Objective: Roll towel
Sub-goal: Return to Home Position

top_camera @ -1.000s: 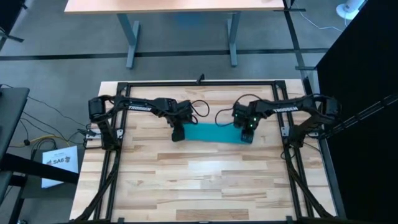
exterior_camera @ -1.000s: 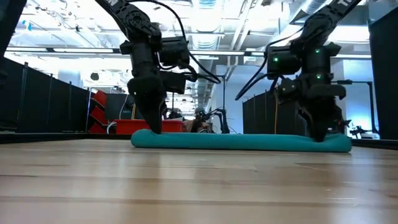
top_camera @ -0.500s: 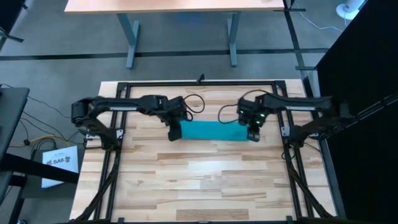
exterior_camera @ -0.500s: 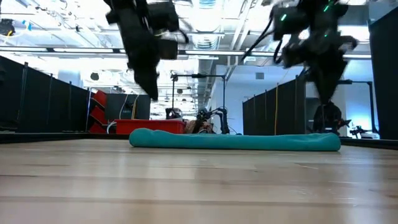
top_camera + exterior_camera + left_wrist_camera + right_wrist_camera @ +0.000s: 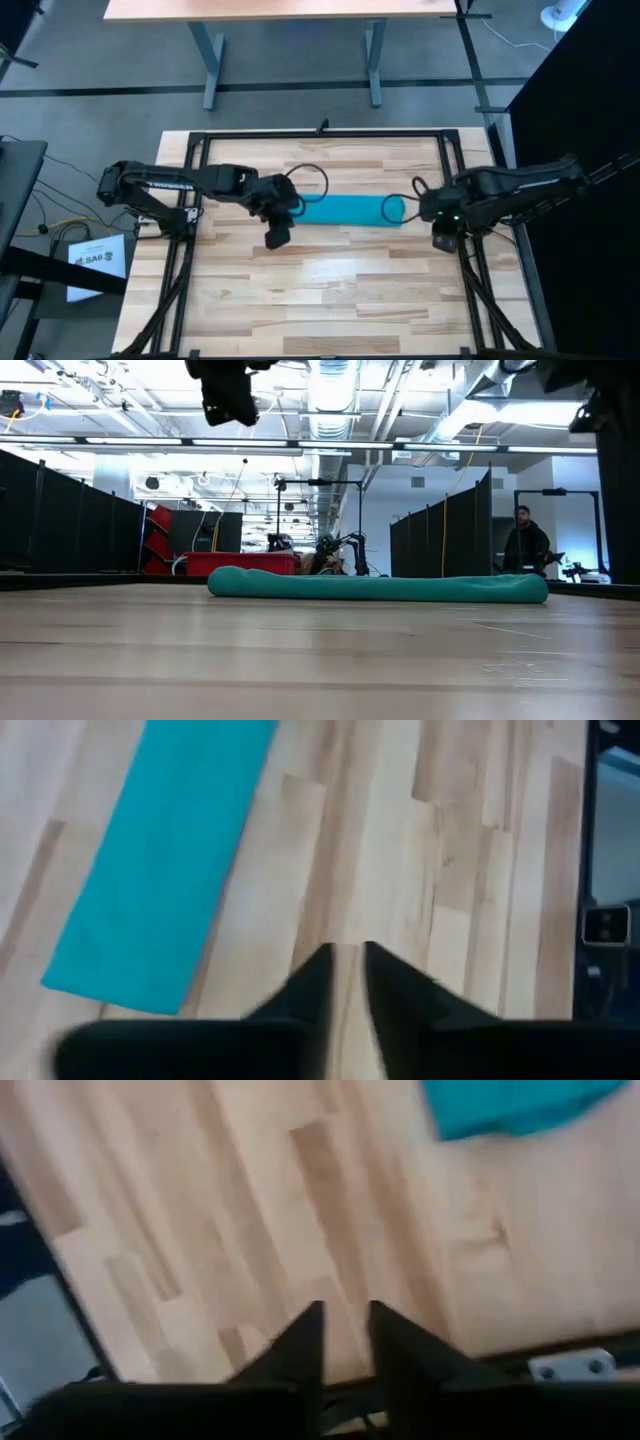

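The teal towel lies as a long roll across the far half of the wooden table, resting on its underside; in the low view the towel is a low, level sausage. My left gripper hangs above the table just near of the roll's left end, its fingers almost together with nothing between them. My right gripper is raised by the table's right edge, past the roll's right end, its fingers likewise almost together and bare. Each wrist view shows one end of the towel lying apart from the fingers.
A black frame runs round the tabletop, with cables looping off both arms. Bare wood fills the near half of the table. A person stands far off in the room behind.
Both grippers have left the towel's ends and risen well above the table. The left has drawn back toward the near edge, the right toward the right edge and nearer. The rolled towel stays on the table.
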Robot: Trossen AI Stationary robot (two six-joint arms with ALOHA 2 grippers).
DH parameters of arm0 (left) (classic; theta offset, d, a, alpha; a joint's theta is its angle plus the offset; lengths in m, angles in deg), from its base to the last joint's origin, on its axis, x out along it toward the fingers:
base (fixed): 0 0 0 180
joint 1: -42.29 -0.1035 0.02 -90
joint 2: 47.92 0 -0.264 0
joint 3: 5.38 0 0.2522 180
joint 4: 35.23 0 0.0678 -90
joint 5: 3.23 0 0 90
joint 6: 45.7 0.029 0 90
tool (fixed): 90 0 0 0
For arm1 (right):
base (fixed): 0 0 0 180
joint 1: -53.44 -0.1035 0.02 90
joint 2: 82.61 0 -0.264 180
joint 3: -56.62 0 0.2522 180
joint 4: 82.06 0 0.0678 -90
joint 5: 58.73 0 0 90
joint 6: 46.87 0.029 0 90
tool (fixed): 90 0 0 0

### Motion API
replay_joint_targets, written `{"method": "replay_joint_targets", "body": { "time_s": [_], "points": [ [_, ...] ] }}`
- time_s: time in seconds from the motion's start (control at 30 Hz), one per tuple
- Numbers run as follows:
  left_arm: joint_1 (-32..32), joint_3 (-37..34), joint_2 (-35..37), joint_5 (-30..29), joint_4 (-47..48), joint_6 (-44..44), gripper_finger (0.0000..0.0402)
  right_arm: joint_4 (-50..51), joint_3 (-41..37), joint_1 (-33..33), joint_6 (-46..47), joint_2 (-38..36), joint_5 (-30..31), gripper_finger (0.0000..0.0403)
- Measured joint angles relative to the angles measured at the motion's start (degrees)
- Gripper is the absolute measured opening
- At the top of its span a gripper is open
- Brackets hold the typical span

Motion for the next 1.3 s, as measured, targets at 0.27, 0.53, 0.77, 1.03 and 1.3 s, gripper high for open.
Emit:
{"method": "replay_joint_targets", "body": {
  "time_s": [0.27,0.53,0.77,1.03,1.3],
  "points": [
    [3.8,0.0,3.6,0.0,-5.1,3.7,0.0001,-21.7,0.0,-6.1,0.6,-14.3,6.6,0.0001],
    [3.8,-0.1,9.9,-0.1,-7.1,6.8,0.0,-32.8,0.0,-7.6,0.2,-26.0,21.4,0.0001],
    [3.4,-9.6,17.7,1.3,-12.8,9.1,0.0,-32.7,0.0,-7.4,-0.6,-29.3,33.2,0.0001],
    [3.3,-27.8,31.9,1.9,-23.7,1.8,0.0,-26.3,-3.6,-7.1,9.0,-30.6,36.6,0.0001],
    [3.5,-32.8,39.7,-10.8,-16.0,-17.4,0.0,-60.9,-22.6,-8.0,-6.5,-34.1,34.5,0.0001]
  ]
}}
